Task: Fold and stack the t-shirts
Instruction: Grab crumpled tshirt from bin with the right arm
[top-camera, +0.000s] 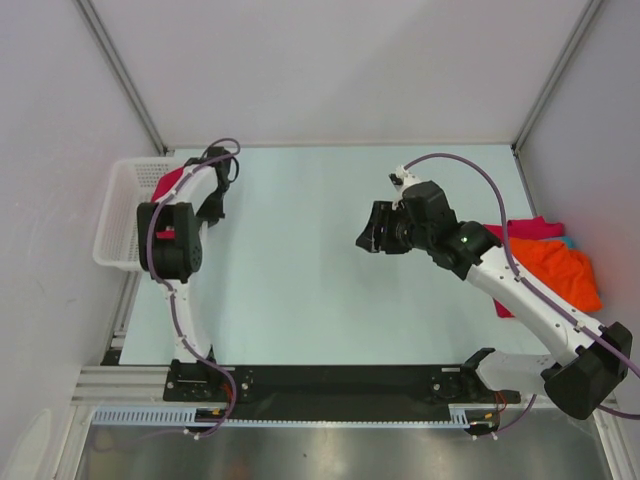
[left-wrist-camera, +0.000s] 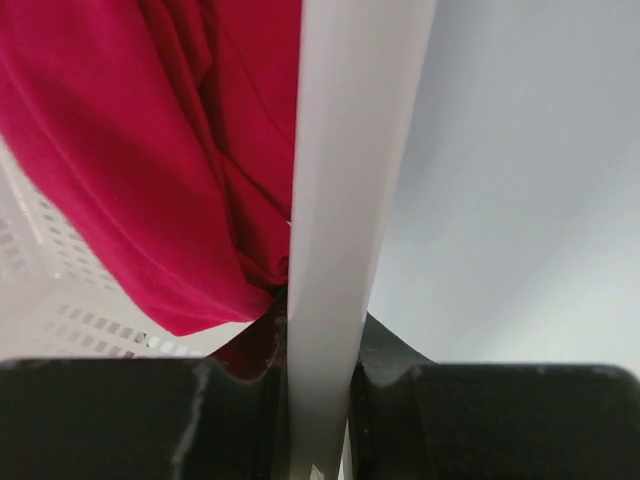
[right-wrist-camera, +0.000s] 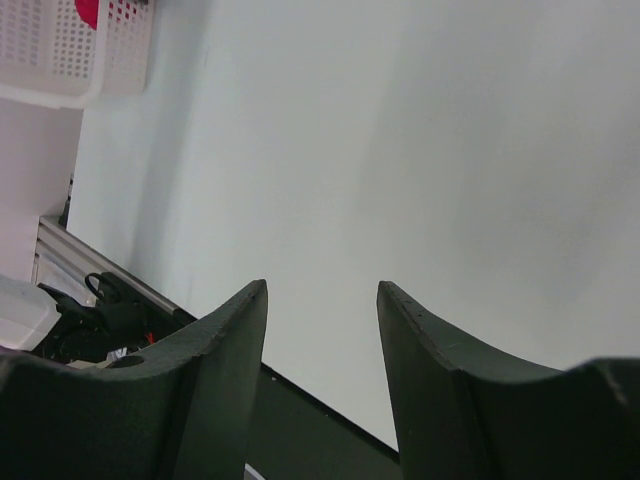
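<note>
A crimson t-shirt (top-camera: 168, 183) lies bunched inside the white lattice basket (top-camera: 115, 215) at the table's left edge. My left gripper (top-camera: 213, 165) straddles the basket's right wall. In the left wrist view the gripper (left-wrist-camera: 322, 350) is shut on that white wall (left-wrist-camera: 345, 150), and the crimson t-shirt (left-wrist-camera: 150, 150) hangs against the inner finger. At the right edge an orange t-shirt (top-camera: 560, 275) is piled over a magenta-pink one (top-camera: 535, 228), with a teal sliver (top-camera: 568, 242) between them. My right gripper (top-camera: 365, 235) hovers open over the middle of the table, its jaws (right-wrist-camera: 322, 290) holding nothing.
The pale table (top-camera: 300, 230) is walled by white panels at the back and both sides. A black rail carrying the arm bases (top-camera: 330, 382) runs along the near edge. The basket (right-wrist-camera: 60, 50) shows far off in the right wrist view.
</note>
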